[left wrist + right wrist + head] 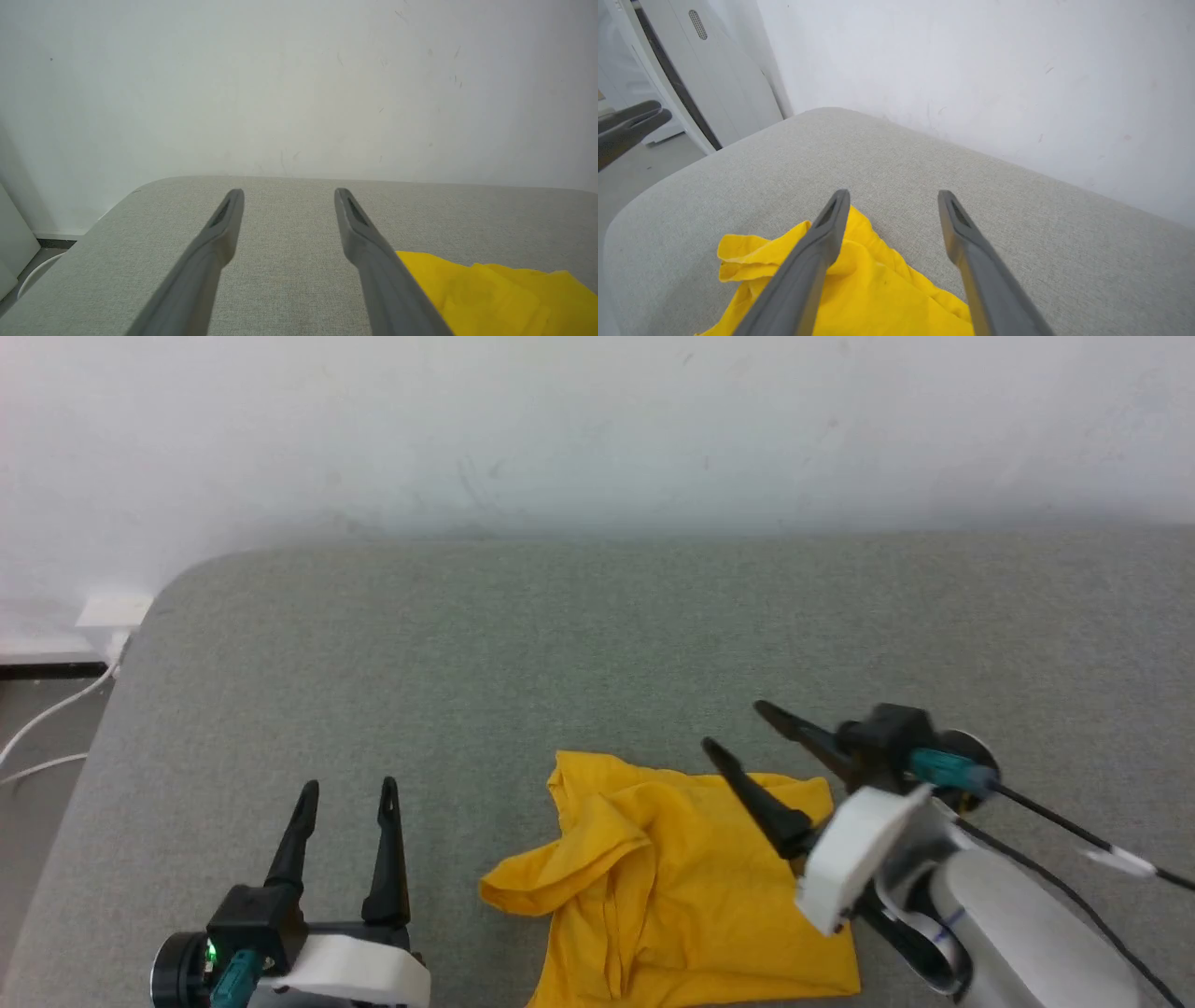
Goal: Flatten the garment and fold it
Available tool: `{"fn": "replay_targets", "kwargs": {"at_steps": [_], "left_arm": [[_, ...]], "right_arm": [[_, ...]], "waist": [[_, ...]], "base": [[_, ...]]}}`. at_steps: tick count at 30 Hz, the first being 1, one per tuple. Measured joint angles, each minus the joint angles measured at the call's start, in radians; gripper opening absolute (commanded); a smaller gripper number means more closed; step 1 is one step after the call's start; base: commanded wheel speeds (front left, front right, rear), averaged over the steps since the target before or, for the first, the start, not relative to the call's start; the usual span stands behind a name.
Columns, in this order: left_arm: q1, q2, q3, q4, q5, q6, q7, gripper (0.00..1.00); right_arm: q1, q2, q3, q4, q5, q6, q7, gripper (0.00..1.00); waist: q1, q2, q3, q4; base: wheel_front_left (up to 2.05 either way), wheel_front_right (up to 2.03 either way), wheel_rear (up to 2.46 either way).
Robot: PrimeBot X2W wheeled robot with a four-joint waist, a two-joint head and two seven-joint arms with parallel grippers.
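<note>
Garment (672, 896), rumpled and plain yellow, lies on the grey cushion (467, 644) at 6 o'clock in the head view, one side folded over itself. At the garment's 1 o'clock corner hangs the right gripper (736, 725), fingers spread and empty; one finger crosses the cloth, the other lies past its edge. At its 9 o'clock, apart from it, the left gripper (348, 787) is equally spread, holding nothing.

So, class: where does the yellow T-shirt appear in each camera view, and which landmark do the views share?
Head view: T-shirt crumpled at lower centre.
Left wrist view: T-shirt in the bottom right corner.
Right wrist view: T-shirt along the bottom, left of centre.
Shared landmark: the white wall behind the grey cushion.
</note>
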Motion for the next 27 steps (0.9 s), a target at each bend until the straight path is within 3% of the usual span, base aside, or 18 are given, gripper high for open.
{"fn": "replay_targets", "kwargs": {"at_steps": [6, 12, 16, 20, 27], "left_arm": [[0.007, -0.003, 0.013, -0.002, 0.0, 0.0, 0.0, 1.0], [0.009, -0.008, 0.022, -0.002, 0.0, -0.002, 0.0, 1.0], [0.009, -0.012, 0.026, -0.002, 0.0, -0.002, 0.0, 1.0], [0.009, -0.014, 0.03, -0.002, 0.002, -0.005, 0.0, 1.0], [0.009, -0.024, 0.031, -0.007, 0.002, -0.005, 0.0, 1.0]], "right_arm": [[0.189, -0.007, -0.277, -0.138, -0.047, 0.0, -0.024, 1.0], [0.358, 0.003, -0.559, -0.206, -0.075, 0.0, 0.033, 1.0], [0.424, 0.022, -0.686, -0.222, -0.075, 0.0, 0.083, 1.0], [0.459, 0.049, -0.722, -0.199, 0.004, 0.0, 0.203, 1.0], [0.458, 0.09, -0.675, -0.068, 0.247, 0.0, 0.491, 1.0]], "waist": [[0.0, 0.0, -0.012, -0.03], [-0.0001, 0.0, -0.018, -0.042], [-0.0001, 0.0, -0.017, -0.04], [-0.0001, 0.0, -0.011, -0.037], [0.0, 0.0, 0.005, -0.03]], "base": [[0.0, 0.0, 0.0], [0.0, 0.0, 0.0], [0.0, 0.0, 0.0], [0.0, 0.0, 0.0], [0.0, 0.0, 0.0]]}}
